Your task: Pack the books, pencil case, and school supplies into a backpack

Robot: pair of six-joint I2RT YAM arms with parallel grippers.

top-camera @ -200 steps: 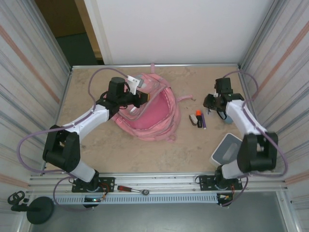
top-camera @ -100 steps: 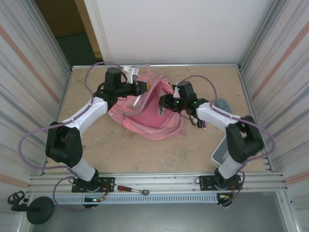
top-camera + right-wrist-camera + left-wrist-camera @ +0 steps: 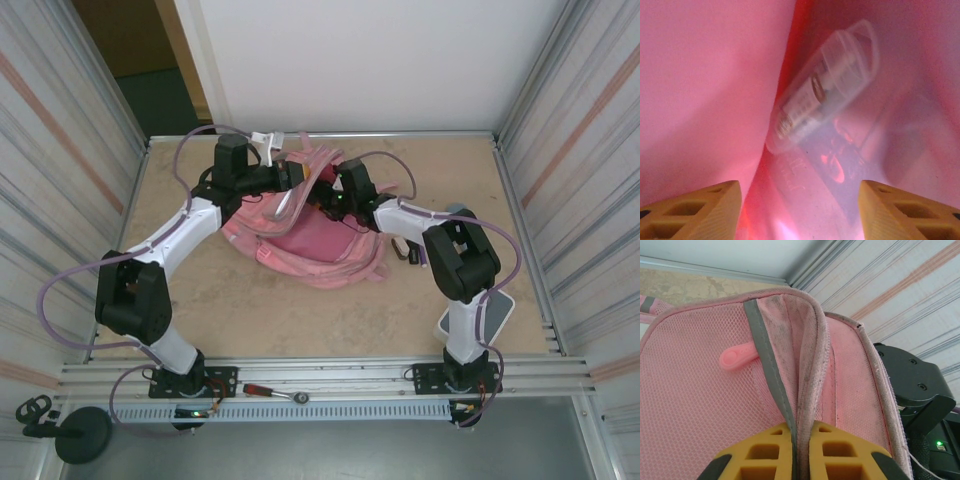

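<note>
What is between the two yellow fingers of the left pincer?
The rim of the backpack, pink mesh with a grey strip, runs into the gap; the left pincer is shut on it. The left wrist view shows this.

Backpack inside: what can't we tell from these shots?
- Right wrist view: a clear tube-like item inside the backpack is blurred; label unreadable.
- Top view: the backpack's contents are hidden by its raised flap and the right arm; the supplies beside it are too small to count.
- Left wrist view: the left gripper is cut off by the bottom edge; how deep it bites the backpack's rim is unclear.
</note>
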